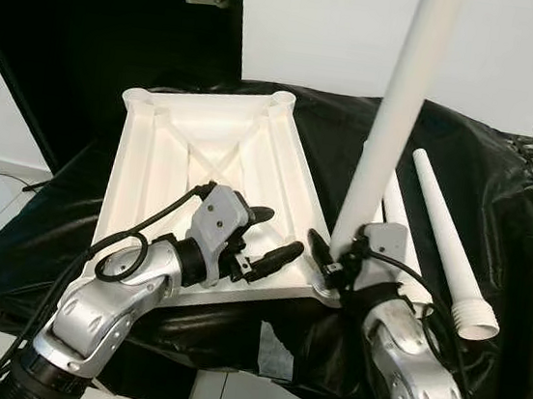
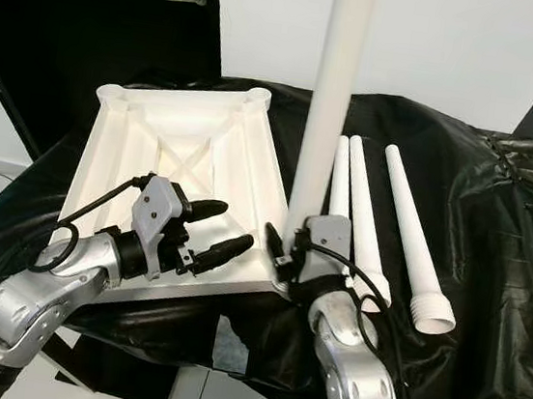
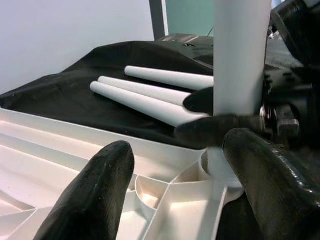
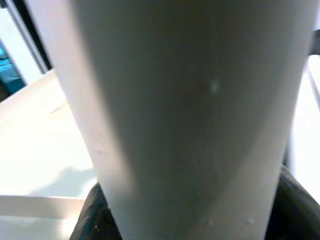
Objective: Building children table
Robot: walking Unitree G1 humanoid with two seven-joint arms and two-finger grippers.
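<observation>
**Seating the first leg in the near right corner**

My right gripper (image 2: 287, 253) has its two black fingers clamped around the base of a long white tapered plastic leg (image 2: 335, 101). I hold it upright, its lower end sitting in the round corner socket (image 3: 220, 167) of the white plastic tabletop (image 1: 154, 161), which lies upside down with its cross-ribbed underside showing, on a black plastic sheet (image 1: 525, 231) spread over the work surface. That socket is the corner nearest me on my right.

My left gripper (image 1: 266, 240) hovers over the near edge of the tabletop, fingers apart and closed on nothing, pointing toward the leg.

Three more white tapered legs (image 2: 409, 227) lie side by side on the sheet just to the right of the tabletop, one showing a ribbed end toward me.

I judge this is the first of four legs going in. Next, I think, the leg needs pressing or turning home while my left gripper steadies the tabletop so it doesn't slide. I cannot tell whether the leg is fully seated.
</observation>
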